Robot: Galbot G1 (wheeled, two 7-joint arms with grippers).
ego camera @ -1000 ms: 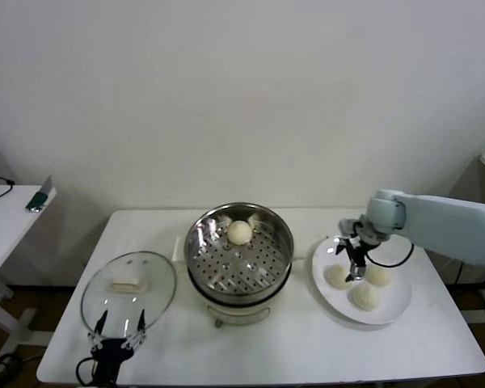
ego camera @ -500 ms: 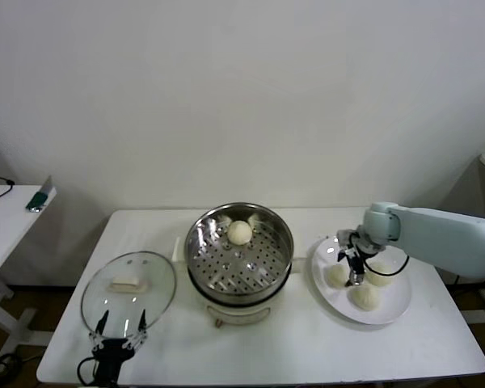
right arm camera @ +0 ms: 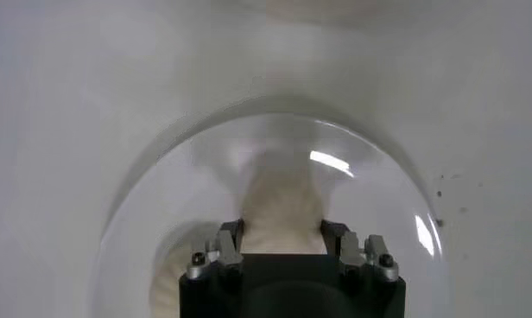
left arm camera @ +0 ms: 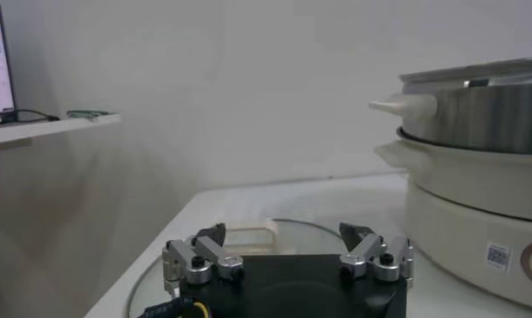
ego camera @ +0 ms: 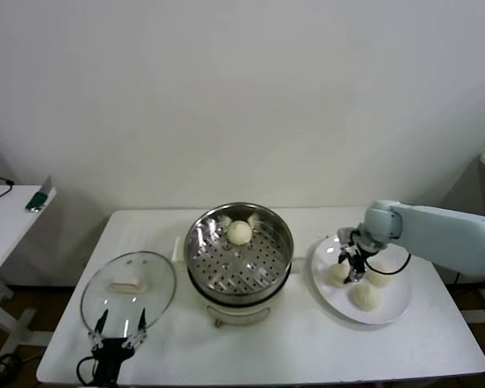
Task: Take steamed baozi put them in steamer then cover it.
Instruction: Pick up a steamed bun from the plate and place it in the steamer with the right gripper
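Note:
The steel steamer (ego camera: 284, 242) stands mid-table on its cream base and holds one baozi (ego camera: 240, 233) on its perforated tray. Three more baozi lie on the white plate (ego camera: 400, 303) to its right. My right gripper (ego camera: 353, 265) is down over the plate, around the left bun. In the right wrist view, its fingers (right arm camera: 281, 233) are shut against both sides of one baozi (right arm camera: 281, 203). The glass cover (ego camera: 129, 288) lies flat on the table left of the steamer. My left gripper (ego camera: 120, 323) is open and empty at the cover's near edge, and also shows in its wrist view (left arm camera: 283, 246).
The steamer's wall and cream base (left arm camera: 473, 121) rise close beside the left gripper. A small side table (ego camera: 8, 214) with a dark object stands far left. The table's front edge runs just below the cover and the plate.
My right gripper closed around one baozi. The left arm, the cover and the steamer have not moved.

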